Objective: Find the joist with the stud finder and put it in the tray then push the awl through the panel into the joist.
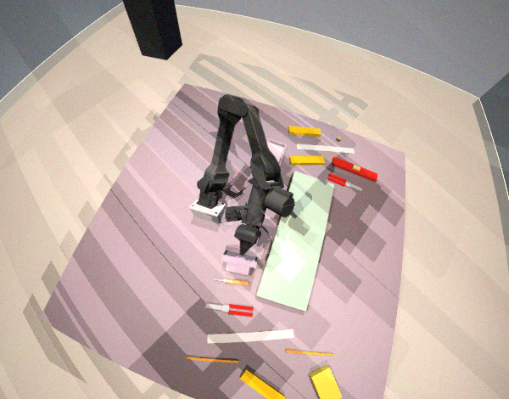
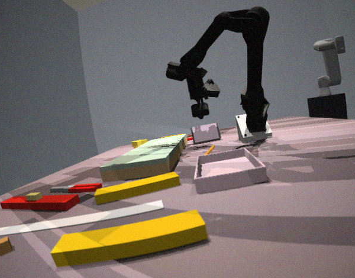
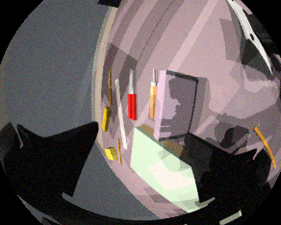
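The stud finder (image 1: 238, 262) (image 2: 205, 133) (image 3: 177, 104) is a pale lilac box on the mat, beside the long edge of the pale green floor panel (image 1: 298, 240) (image 2: 144, 157) (image 3: 167, 168). My gripper (image 1: 246, 246) (image 2: 200, 110) (image 3: 143, 132) is open and empty. It hangs above the stud finder with a clear gap. The awl (image 1: 234, 281) (image 2: 209, 149) (image 3: 152, 93), with an orange handle, lies on the mat just past the stud finder. The shallow lilac tray (image 1: 282, 148) (image 2: 231, 179) stands on the other side of the arm, near the panel's far end.
A red-handled tool (image 1: 233, 306) (image 3: 132, 100), a white strip (image 1: 250, 335) and orange sticks lie beyond the awl. Yellow blocks (image 1: 306, 160) (image 2: 135, 187), a red level (image 1: 354, 168) (image 2: 39, 201) and another red tool (image 1: 343, 181) lie near the tray. A black pillar (image 1: 153, 25) stands off the mat.
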Robot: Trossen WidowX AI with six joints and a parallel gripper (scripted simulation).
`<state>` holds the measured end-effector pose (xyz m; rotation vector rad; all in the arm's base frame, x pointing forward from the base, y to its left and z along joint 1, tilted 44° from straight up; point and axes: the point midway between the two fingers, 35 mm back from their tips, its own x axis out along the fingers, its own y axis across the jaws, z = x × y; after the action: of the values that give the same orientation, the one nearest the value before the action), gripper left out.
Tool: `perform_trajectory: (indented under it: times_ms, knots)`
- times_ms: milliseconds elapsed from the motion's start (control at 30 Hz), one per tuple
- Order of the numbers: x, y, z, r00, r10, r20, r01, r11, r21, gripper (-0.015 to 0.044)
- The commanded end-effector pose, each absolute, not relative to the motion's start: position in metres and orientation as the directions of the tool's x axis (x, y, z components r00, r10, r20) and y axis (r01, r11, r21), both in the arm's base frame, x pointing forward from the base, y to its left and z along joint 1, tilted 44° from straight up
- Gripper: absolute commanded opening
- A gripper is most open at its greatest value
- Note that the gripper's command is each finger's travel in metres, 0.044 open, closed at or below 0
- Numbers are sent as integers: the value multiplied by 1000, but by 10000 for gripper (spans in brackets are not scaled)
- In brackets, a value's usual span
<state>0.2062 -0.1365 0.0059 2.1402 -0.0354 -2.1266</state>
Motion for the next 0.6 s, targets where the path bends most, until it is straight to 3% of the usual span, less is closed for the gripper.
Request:
perform_trajectory:
  times_ms: [0, 233, 400, 567]
  knots:
    - [206, -136, 5, 5, -102, -995, 67, -993, 102, 440]
    - [206, -136, 4, 4, -100, -995, 82, -992, 100, 440]
    - [207, -139, -2, -34, -31, -999, 467, -884, 11, 440]
    - [208, -142, -10, -72, 51, -996, 809, -581, -89, 440]
